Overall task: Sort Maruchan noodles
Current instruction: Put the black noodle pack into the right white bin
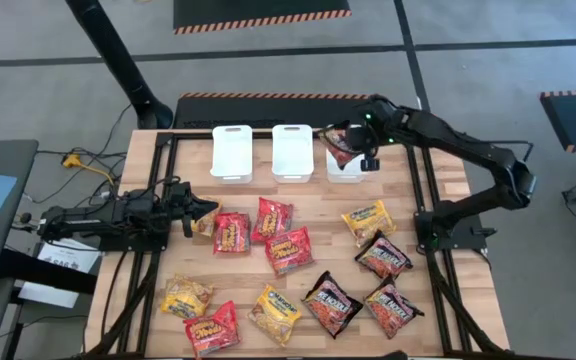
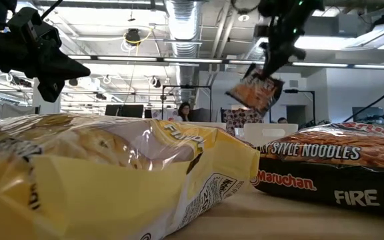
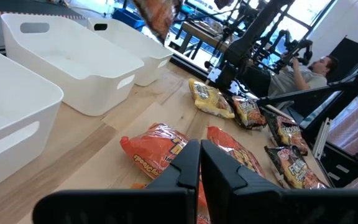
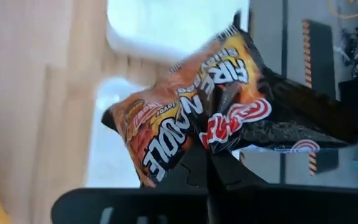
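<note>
dark packet (image 4: 216,118) top cut off, tub (image 4: 166,25) part hidden

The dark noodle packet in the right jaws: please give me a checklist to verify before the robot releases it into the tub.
1. Grip on the dark packet: ok, right gripper is shut on it, and it hangs clear of the table.
2. Position over the rightmost tub: ok in the high view; exact centring cannot tell.
3. Tub contents: cannot tell, packet and gripper hide its inside.
4. Middle tub and left tub out of the way: ok, beside, not below.
5. Left gripper clear: ok, shut, raised at the table's left by the red packets.
6. Remaining dark packets: not ok, not yet sorted, lying on the table.
</note>
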You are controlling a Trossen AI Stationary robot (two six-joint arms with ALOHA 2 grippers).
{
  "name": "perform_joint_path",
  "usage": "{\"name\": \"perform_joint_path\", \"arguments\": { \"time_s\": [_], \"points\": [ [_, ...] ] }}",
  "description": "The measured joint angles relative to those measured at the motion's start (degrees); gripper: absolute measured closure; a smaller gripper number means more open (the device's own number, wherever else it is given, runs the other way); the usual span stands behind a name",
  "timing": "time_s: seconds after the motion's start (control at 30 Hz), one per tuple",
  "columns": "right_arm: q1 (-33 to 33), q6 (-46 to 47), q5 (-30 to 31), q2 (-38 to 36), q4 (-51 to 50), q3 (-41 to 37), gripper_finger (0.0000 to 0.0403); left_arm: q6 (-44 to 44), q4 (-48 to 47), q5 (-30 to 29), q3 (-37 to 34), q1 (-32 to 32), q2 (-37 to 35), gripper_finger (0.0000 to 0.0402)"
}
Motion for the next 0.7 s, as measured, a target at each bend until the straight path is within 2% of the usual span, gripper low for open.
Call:
{"name": "perform_joint_path", "arguments": {
  "time_s": [0.27, 0.4, 0.7],
  "points": [
    [-3.0, -14.7, 11.0, 7.7, 0.5, 0.3, 0.0399, 0.0, 0.0, 0.0, 0.0, 0.0, 0.0, 0.0402],
    [-4.8, -17.7, 14.9, 11.5, 1.7, 0.3, 0.0399, 0.0, 0.0, 0.0, 0.0, 0.0, 0.0, 0.0401],
    [-6.1, -20.6, 18.4, 17.4, 5.9, 1.4, 0.0399, 0.0, 0.0, 0.0, 0.0, 0.0, 0.0, 0.0401]
  ]
}}
